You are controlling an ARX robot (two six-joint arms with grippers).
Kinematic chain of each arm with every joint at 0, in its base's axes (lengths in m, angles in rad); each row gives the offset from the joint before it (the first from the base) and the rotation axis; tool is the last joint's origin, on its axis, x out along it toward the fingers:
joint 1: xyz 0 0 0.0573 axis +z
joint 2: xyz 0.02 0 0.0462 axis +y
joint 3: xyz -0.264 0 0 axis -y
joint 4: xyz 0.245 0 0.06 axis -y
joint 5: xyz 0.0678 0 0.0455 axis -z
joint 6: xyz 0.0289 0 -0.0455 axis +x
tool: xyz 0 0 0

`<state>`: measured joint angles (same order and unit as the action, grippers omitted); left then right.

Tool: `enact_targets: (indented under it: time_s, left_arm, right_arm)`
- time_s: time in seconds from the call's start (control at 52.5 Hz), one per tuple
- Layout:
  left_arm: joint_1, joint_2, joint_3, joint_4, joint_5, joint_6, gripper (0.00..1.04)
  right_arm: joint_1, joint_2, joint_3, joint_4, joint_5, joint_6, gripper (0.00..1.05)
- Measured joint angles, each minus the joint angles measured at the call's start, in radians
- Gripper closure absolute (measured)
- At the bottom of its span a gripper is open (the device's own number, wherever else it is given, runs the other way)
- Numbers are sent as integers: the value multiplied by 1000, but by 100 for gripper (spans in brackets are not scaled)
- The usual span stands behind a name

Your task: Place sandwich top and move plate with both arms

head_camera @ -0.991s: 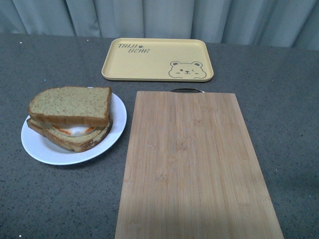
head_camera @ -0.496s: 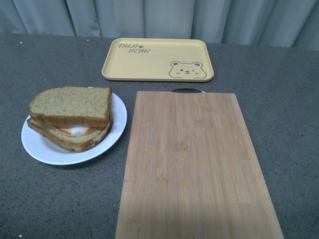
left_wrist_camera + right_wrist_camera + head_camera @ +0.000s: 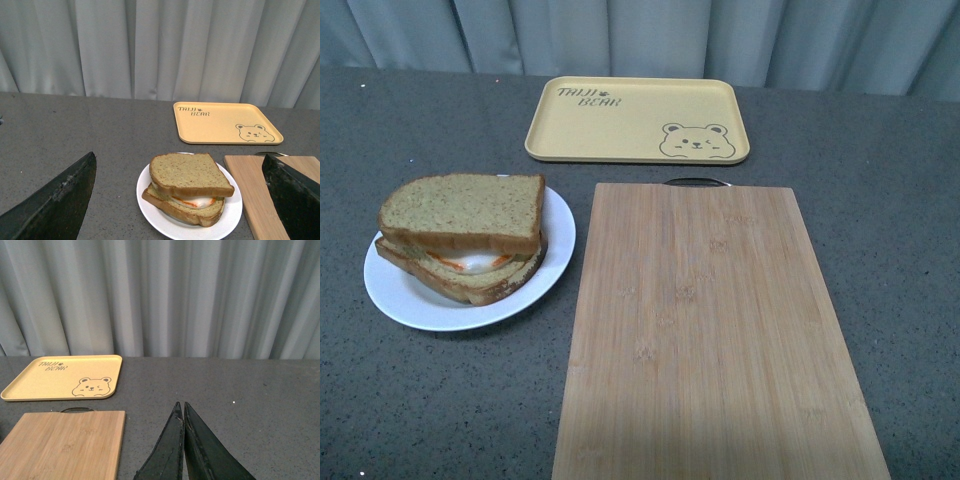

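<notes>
sandwich top (image 3: 460, 212) flat atop plate (image 3: 552, 262) | long axis parallel to bench (image 3: 420, 400) front edge | left tool (image 3: 179, 156) spread | right tool (image 3: 182, 406) pressed together

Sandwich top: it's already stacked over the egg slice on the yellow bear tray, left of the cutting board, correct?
No. The sandwich top is stacked over the egg slice, left of the cutting board, but on the white plate, not the yellow bear tray. The front view shows it.

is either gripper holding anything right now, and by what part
Nothing is held. The left gripper is open, clear of the sandwich top and the plate; the right gripper is shut on nothing.
</notes>
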<state>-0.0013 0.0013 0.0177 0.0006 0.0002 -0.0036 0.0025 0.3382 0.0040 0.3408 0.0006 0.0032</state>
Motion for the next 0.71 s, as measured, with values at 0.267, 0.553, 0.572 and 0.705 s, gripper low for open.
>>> enact_targets:
  time_s: [0.267,0.553,0.572,0.705]
  left_arm:
    - [0,0,0,0,0,0,7]
    - [0,0,0,0,0,0,7]
    - [0,0,0,0,0,0,7]
    - [0,0,0,0,0,0,7]
  right_arm:
    - [0,-110,0,-109,-2,0,104]
    - [0,-331,0,-335,-3,-3,91]
    - [0,-333,1,-335,-3,-3,87]
    - [0,-333,0,-338,-3,-3,67]
